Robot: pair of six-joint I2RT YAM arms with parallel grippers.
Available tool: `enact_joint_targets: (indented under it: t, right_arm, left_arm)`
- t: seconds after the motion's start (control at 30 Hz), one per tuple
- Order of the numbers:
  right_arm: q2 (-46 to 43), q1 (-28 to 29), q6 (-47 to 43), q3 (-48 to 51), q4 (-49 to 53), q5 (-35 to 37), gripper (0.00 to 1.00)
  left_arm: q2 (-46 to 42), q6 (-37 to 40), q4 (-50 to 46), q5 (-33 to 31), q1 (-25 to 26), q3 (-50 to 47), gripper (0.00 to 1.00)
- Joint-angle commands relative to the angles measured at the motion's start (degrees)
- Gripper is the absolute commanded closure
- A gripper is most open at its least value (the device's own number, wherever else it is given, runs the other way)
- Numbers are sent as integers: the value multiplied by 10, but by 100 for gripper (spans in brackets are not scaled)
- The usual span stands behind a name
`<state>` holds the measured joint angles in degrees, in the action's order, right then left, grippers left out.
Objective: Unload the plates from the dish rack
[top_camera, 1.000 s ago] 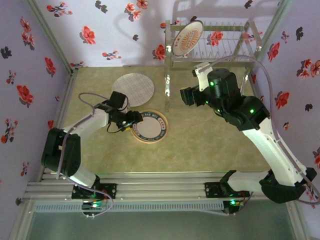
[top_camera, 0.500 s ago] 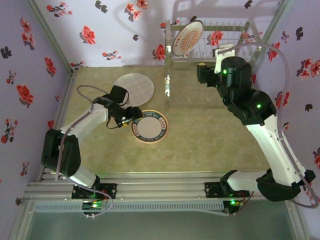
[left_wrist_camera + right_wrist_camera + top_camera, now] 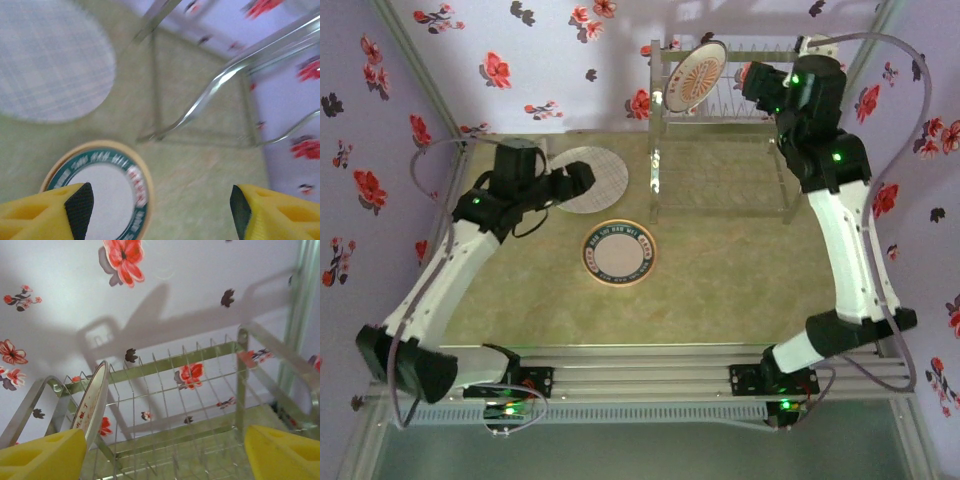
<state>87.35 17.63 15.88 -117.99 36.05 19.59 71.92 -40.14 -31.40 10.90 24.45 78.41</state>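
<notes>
Orange-patterned plate (image 3: 92, 400) stands at the left end of the dish rack (image 3: 730, 100), table's far edge.
Your right gripper (image 3: 162, 455), spread wide, faces the dividers. Come in skewed and a finger may snag a wire or tip the plate. Left gripper (image 3: 160, 207) is spread wide too.

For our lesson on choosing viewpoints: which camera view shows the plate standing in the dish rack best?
The top external view: the orange-patterned plate shows most of its patterned face, standing at the left end of the dish rack. The right wrist view catches the plate nearly edge-on, so little pattern shows.
</notes>
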Motion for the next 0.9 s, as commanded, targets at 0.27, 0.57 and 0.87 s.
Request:
enact_joint_targets:
  t: [0.27,0.57,0.87]
  right_arm:
    - [136,-25,115,-83,-61,-101,17]
    - [226,-27,138,-175,-43,-123,31]
    - [253,-26,143,-207,-26,-126,44]
  left_arm:
    - [-88,-6,203,8,9,-4,23]
    - [-101,-5,221,11,10,16,22]
    - [-107,-8,219,10,10,18,22]
